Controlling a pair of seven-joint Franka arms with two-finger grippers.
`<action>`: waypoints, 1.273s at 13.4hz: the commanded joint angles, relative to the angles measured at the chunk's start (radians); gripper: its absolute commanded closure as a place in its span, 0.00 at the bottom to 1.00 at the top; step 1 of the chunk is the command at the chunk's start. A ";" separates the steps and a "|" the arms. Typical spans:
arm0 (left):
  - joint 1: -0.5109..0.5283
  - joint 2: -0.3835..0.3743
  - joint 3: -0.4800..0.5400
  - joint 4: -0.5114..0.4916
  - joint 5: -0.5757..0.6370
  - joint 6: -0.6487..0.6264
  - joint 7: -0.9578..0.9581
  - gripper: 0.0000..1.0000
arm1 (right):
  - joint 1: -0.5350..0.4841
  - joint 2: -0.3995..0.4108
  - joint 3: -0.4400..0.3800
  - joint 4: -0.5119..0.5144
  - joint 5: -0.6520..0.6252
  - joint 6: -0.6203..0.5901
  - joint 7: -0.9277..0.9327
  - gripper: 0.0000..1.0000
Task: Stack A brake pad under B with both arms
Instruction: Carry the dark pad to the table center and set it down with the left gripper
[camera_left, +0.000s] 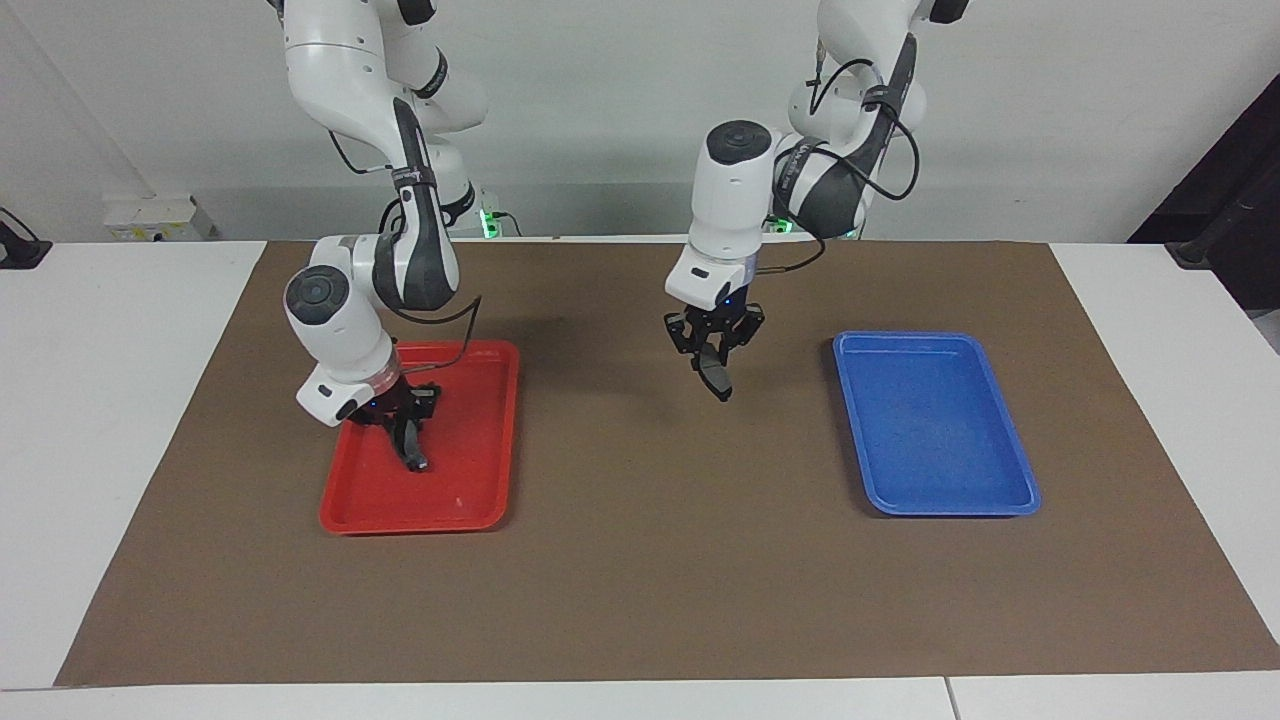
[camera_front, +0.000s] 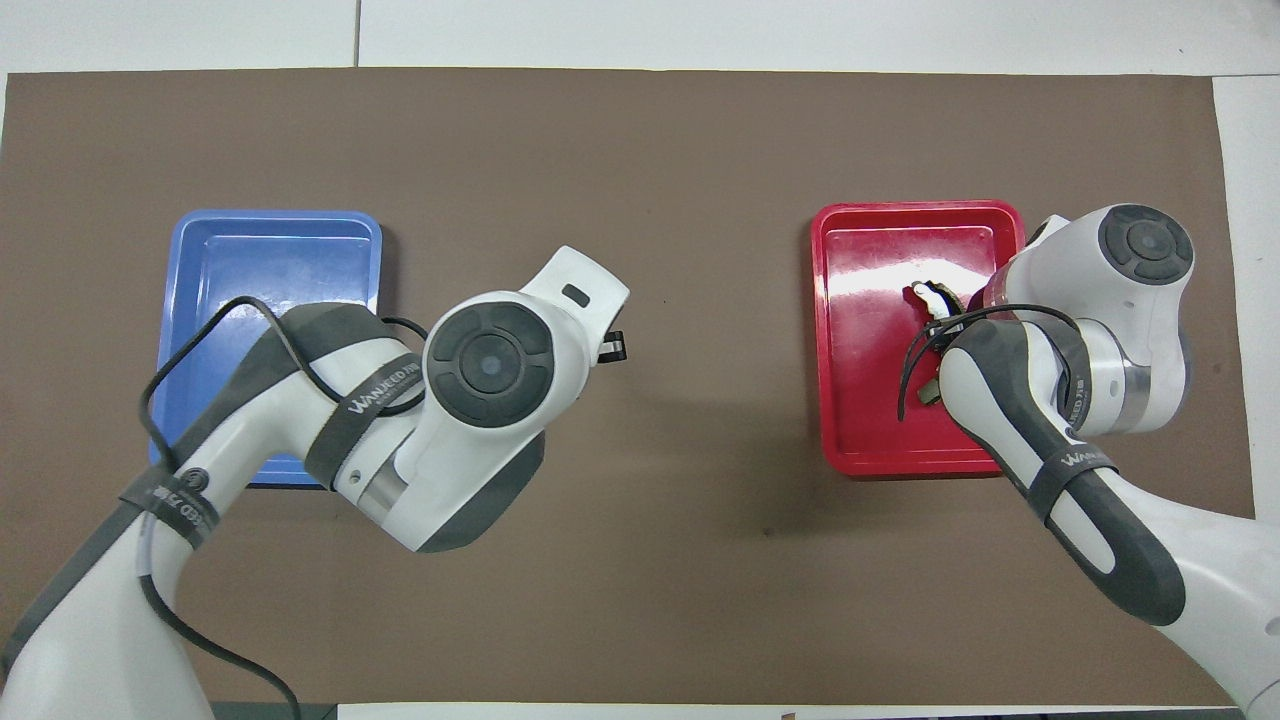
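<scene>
My left gripper (camera_left: 712, 358) hangs over the brown mat (camera_left: 640, 520), between the two trays, shut on the A brake pad (camera_left: 716, 380). The short dark grey pad points down from the fingertips, clear of the mat. In the overhead view the left wrist covers the pad and most of the gripper. My right gripper (camera_left: 408, 432) is down in the red tray (camera_left: 470, 480), shut on B (camera_left: 413, 457), the black curved piece. One pale end of B (camera_front: 931, 294) shows past the right wrist in the overhead view.
The blue tray (camera_left: 935, 440) lies toward the left arm's end of the mat with nothing in it. White table (camera_left: 120, 400) borders the mat on every side.
</scene>
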 joint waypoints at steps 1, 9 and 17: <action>-0.065 0.128 -0.018 0.086 0.112 0.009 -0.121 0.99 | -0.017 0.000 0.006 0.017 0.012 -0.004 -0.033 1.00; -0.182 0.429 0.004 0.246 0.294 0.032 -0.300 0.99 | -0.024 0.000 0.006 0.153 0.012 -0.159 -0.025 1.00; -0.201 0.440 0.021 0.277 0.291 0.016 -0.298 0.65 | -0.029 0.032 0.006 0.265 0.016 -0.282 -0.001 1.00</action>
